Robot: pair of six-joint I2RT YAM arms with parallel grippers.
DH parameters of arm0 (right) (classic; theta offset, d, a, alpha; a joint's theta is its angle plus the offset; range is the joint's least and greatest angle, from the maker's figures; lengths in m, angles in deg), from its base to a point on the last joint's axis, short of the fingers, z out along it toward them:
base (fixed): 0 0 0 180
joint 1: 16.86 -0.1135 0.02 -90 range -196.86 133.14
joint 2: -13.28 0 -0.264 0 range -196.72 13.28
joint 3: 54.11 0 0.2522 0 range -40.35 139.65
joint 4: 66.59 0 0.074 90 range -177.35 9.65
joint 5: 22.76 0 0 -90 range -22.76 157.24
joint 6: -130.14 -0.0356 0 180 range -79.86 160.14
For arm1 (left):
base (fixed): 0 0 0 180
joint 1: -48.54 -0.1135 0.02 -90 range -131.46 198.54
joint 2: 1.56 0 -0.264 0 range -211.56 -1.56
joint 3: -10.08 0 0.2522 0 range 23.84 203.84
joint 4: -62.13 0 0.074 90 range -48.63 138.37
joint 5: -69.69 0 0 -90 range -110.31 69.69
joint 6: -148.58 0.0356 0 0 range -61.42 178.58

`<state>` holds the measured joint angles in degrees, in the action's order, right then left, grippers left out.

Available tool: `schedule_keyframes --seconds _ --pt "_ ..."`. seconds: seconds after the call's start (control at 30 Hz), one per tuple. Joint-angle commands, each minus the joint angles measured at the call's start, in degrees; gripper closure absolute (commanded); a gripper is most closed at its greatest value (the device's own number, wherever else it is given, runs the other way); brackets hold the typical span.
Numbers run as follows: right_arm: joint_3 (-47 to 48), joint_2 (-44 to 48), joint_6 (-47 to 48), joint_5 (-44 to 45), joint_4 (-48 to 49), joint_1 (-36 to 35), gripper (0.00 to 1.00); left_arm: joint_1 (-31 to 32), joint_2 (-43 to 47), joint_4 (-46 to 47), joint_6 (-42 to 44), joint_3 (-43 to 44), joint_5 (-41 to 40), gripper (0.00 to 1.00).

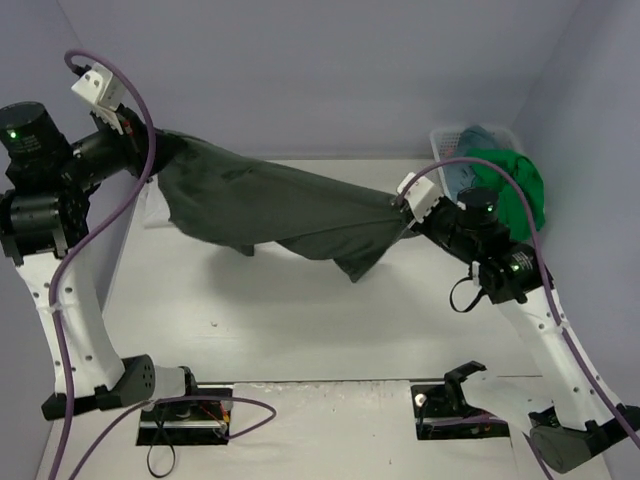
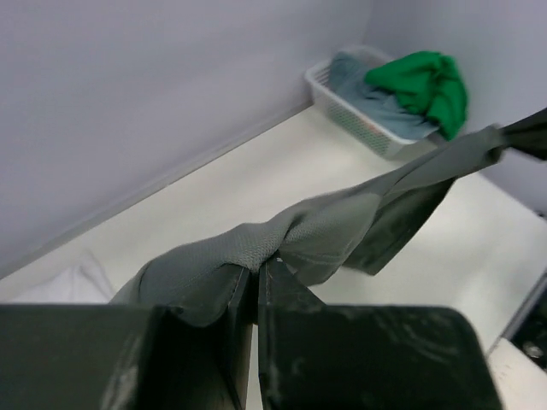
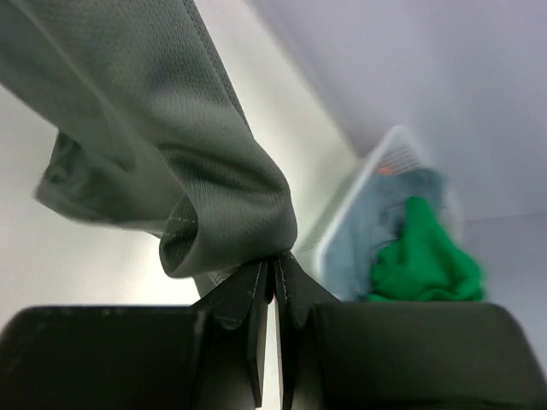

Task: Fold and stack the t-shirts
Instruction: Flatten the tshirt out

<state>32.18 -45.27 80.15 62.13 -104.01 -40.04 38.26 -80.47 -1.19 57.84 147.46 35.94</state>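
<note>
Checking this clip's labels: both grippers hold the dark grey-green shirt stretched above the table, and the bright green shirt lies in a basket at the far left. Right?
No: the basket stands far right, as the top external view shows. The rest holds: left gripper and right gripper grip the dark grey-green shirt; the bright green shirt lies in the basket.

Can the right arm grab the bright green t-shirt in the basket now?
Probably not yet: the right gripper is shut on the dark grey-green cloth t-shirt. The bright green t-shirt lies uncovered nearby in the white mesh basket.
</note>
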Motion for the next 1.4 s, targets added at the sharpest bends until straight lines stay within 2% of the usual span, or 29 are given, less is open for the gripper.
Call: schedule_keyframes --seconds 0.0,0.03,0.1,0.13,0.2,0.23,0.33,0.5,0.6,0.77,0.83,0.97,1.37 --pt "-6.69 -3.15 -1.16 -3.59 -0.6 0.41 0.98 -0.26 1.21 4.9 -6.37 -4.67 4.04 1.0" --pt "-9.05 -4.2 -0.9 -5.25 -0.51 0.33 0.97 -0.26 1.65 6.3 -6.91 -9.48 4.22 1.0" --pt "-10.48 -8.06 -0.55 -7.1 -0.16 0.33 0.94 -0.18 1.92 9.39 -7.53 -13.47 4.13 1.0" --pt "-11.09 -9.56 -0.37 -8.51 -0.07 0.24 0.9 -0.18 1.66 9.83 -7.44 -16.18 3.96 1.0" --pt "-11.18 -15.26 0.77 -8.0 0.72 0.24 0.73 -0.18 0.78 10.19 -5.95 -18.05 2.99 1.0" --pt "-10.58 -19.55 1.21 -7.3 1.07 0.33 0.68 -0.18 0.34 10.1 -5.34 -19.19 2.55 1.0" --pt "-9.17 -25.89 2.35 -3.96 2.3 0.33 0.6 -0.18 -1.41 9.48 -3.75 -19.9 1.5 1.0" --pt "-5.21 -28.47 0.6 -7.63 2.13 -0.2 0.6 0.88 -2.73 10.36 -3.4 -21.66 1.76 1.0" --pt "-3.98 -29.78 -0.45 -8.16 2.04 -3.18 0.6 1.76 -3.35 9.48 -2.26 -22.1 1.06 1.0" --pt "-1.96 -31.54 -4.41 -9.66 2.04 -11.51 0.62 2.2 -2.65 8.25 -0.94 -22.98 0.27 1.0" --pt "-0.47 -31.98 -6.07 -11.24 1.95 -15.47 0.67 2.2 -2.13 8.08 -0.5 -23.76 0.0 1.0" --pt "2.78 -34.61 -7.49 -11.69 1.69 -21.1 0.67 2.2 -1.07 8.34 -0.24 -26.14 -0.17 1.0" --pt "8.06 -44.37 -7.4 -14.32 3.71 -23.58 0.67 2.2 0.43 8.43 0.56 -29.39 -0.97 1.0"
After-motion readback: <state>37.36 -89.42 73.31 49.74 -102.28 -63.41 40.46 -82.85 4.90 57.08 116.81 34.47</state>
